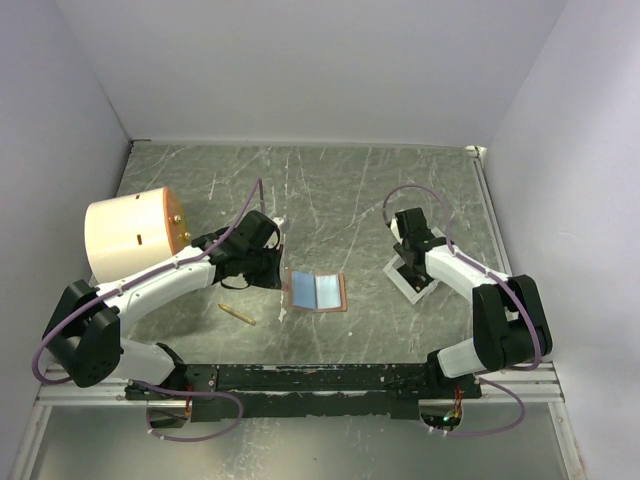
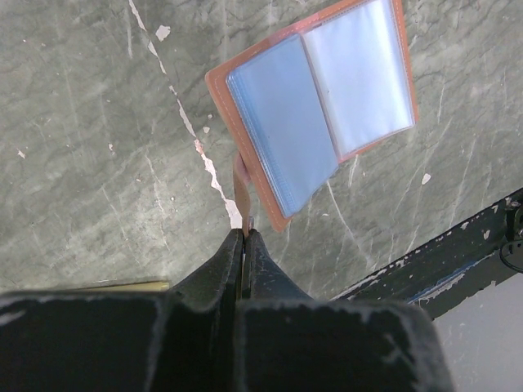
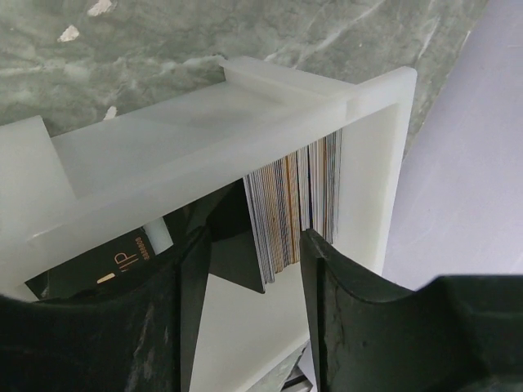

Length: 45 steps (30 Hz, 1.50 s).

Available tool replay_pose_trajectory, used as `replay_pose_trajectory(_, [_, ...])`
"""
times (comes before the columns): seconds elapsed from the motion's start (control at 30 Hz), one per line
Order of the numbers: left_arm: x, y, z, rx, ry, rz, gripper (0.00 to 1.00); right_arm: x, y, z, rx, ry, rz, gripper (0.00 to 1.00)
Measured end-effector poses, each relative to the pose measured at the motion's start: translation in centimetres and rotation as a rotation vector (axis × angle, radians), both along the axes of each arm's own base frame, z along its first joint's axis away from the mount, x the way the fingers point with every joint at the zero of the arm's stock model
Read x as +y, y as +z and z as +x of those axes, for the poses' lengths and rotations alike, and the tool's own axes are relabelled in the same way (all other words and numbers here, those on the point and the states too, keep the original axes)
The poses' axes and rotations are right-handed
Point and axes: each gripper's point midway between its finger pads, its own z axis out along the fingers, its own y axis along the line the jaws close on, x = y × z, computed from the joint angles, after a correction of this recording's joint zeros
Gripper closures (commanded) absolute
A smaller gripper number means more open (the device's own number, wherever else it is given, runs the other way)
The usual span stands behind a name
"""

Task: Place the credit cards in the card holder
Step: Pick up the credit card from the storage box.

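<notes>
Your right gripper is half-open, straddling the credit cards standing on edge in the white tray; nothing gripped yet, stack dead ahead, hugging one finger. Your left gripper is clamped on the tab of the open card holder, mid-table.

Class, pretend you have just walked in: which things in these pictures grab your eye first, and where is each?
The open card holder lies mid-table, clear sleeves up, with the left gripper pinched shut on its tab. At the right, the right gripper hangs open over a stack of cards on edge in a white tray. A big cream cylinder sits at the left.
</notes>
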Motion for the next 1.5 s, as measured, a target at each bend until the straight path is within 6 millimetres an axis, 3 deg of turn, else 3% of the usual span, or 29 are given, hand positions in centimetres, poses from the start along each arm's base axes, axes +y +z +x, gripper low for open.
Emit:
replay_pose_trajectory(0.8, [0.0,0.0,0.0,0.000,0.000,0.000,0.93,-0.5,0.9,0.6,-0.051,-0.025,-0.008,0.85])
replay_pose_trajectory(1.07, [0.0,0.0,0.0,0.001,0.000,0.001,0.93,0.2,1.0,0.4,-0.034,-0.038,0.046,1.00])
replay_pose_trajectory(1.5, [0.0,0.0,0.0,0.001,0.001,0.001,0.91,1.4,3.4,0.7,-0.026,-0.068,0.130,1.00])
